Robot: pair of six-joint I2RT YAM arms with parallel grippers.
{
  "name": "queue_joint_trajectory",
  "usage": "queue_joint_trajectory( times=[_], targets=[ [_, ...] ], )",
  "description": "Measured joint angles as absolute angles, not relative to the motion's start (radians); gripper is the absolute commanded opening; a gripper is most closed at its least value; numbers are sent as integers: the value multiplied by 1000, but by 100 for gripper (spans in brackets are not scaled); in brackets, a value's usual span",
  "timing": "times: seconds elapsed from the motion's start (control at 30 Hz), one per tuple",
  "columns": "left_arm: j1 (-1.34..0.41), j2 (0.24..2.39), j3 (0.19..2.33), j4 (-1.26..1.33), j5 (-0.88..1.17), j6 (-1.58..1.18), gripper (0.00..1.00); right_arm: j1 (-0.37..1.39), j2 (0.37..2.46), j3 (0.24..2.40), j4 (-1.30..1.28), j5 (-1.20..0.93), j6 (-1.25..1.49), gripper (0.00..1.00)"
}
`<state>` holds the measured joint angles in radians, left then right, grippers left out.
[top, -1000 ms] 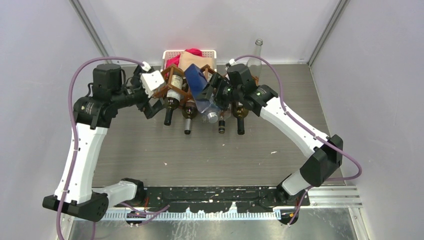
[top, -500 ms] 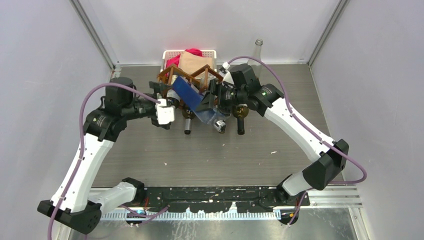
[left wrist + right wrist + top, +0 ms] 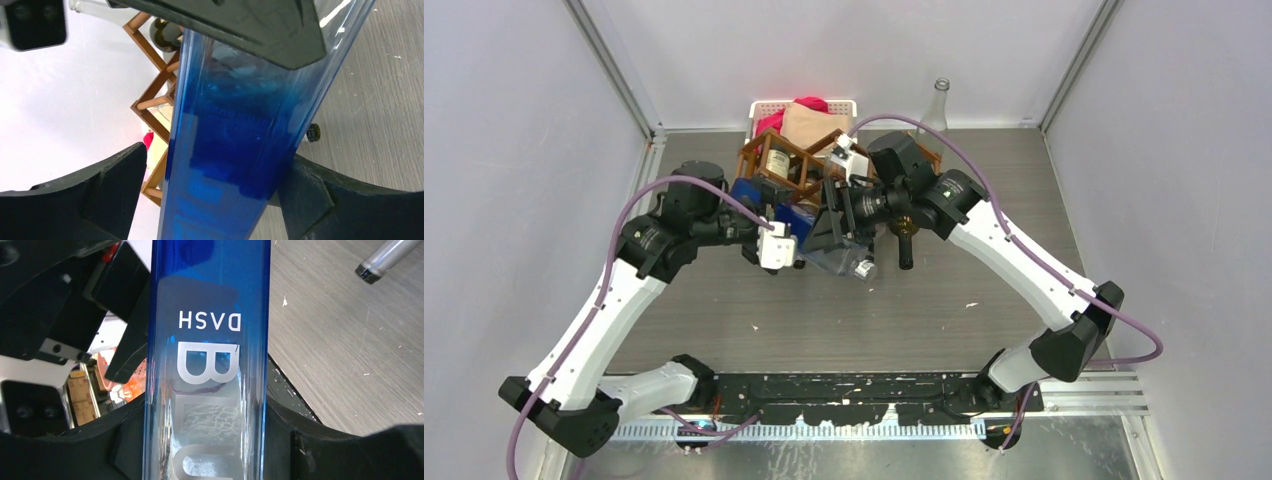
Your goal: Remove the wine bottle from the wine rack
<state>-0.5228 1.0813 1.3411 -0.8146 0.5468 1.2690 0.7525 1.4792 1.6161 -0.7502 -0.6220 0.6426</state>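
Note:
The brown lattice wine rack (image 3: 786,168) stands at the back middle of the table and holds several bottles. A blue glass bottle (image 3: 798,214) lettered "BLU DASH" is held in the air above its front, tilted, with its cap towards me. My right gripper (image 3: 834,225) is shut on the bottle's body (image 3: 207,365), both pads against the glass. My left gripper (image 3: 796,242) straddles the same bottle (image 3: 235,150) from the left. One left finger (image 3: 305,195) touches it and the other (image 3: 115,185) stands a little off it. The rack (image 3: 155,95) shows behind the bottle.
A white basket of pink and tan cloths (image 3: 844,105) stands behind the rack. A clear empty bottle (image 3: 939,100) stands upright at the back right. A dark bottle's neck (image 3: 905,250) juts from the rack's right side over the wood-grain table (image 3: 1002,174).
My left arm swung from the rack's left side round to its front and onto the blue bottle. My right gripper shifted the blue bottle forwards.

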Motion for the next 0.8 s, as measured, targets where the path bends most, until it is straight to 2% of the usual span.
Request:
queue_joint_trajectory(
  times=[0.23, 0.27, 0.33, 0.37, 0.4, 0.47, 0.53, 0.57, 0.8],
  targets=[
    [-558, 1071, 1328, -889, 501, 1326, 67, 808, 1480, 1666, -818, -630, 579, 1],
    [-563, 1071, 1328, -901, 492, 1330, 61, 813, 1480, 1671, -822, -632, 574, 1],
    [-571, 1071, 1328, -918, 480, 1345, 41, 824, 1483, 1681, -835, -628, 558, 2],
    [-577, 1071, 1328, -933, 475, 1367, 31, 826, 1487, 1686, -847, -630, 549, 12],
    [-582, 1071, 1327, -942, 467, 1359, 19, 830, 1492, 1692, -864, -633, 543, 28],
    [-589, 1071, 1320, -936, 458, 1362, 2, 831, 1497, 1696, -867, -625, 540, 63],
    [-591, 1061, 1298, -905, 450, 1362, 0, 830, 1500, 1698, -869, -618, 525, 91],
    [-593, 1051, 1280, -881, 447, 1358, 0, 830, 1500, 1699, -873, -614, 516, 99],
    [-601, 971, 1119, -691, 435, 1234, 0, 834, 1444, 1710, -786, -529, 449, 100]
  ],
)
